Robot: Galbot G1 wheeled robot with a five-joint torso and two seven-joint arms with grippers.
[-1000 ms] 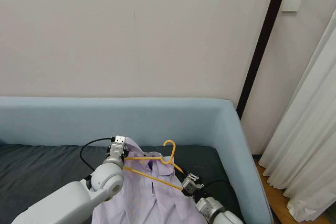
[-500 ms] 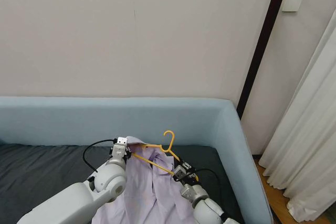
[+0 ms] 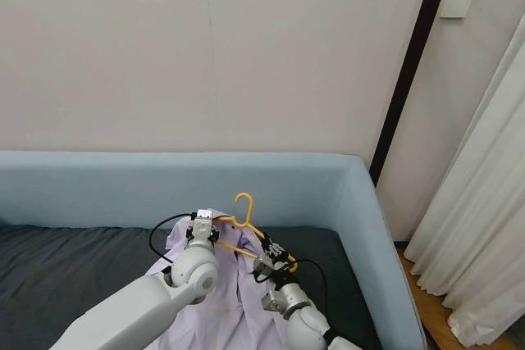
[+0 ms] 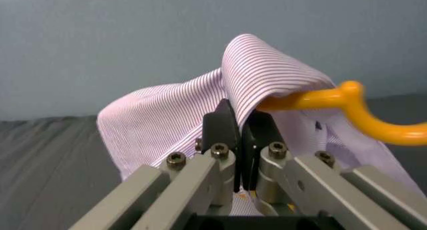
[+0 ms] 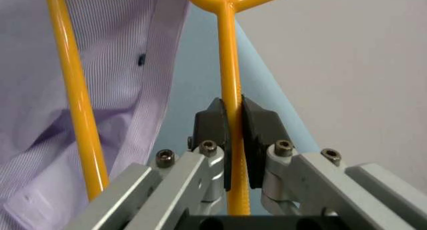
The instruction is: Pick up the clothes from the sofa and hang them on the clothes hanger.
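- Step in hand, judging by the scene: dressing the lilac pinstriped shirt [image 4: 167,117] onto the yellow plastic hanger [image 5: 230,64], with both raised above the seat rather than lying on it.
- Left gripper [image 4: 241,127]: dark pads pressed together, apparently on a fold of the shirt near the collar, just beside the hanger's end where the cloth humps over it.
- Right gripper [image 5: 233,121]: pads clamped on the hanger's straight yellow bar, below the fork where the bars join.
- Shirt draped over one side of the hanger, the rest hanging down between the two arms towards the cushion; hook pointing up, free of cloth.
- Next move, as a judgement: push the hanger leftward with the right gripper, so that its left end goes fully into the shoulder. Impossible to tell whether the far shoulder is seated.
- Surface: pale blue padded sofa [image 3: 164,178] with a dark grey seat cushion.
- Room: plain off-white wall [image 3: 205,55] behind, dark door frame [image 3: 408,71] and white curtain [image 3: 484,227] to the robot's right.
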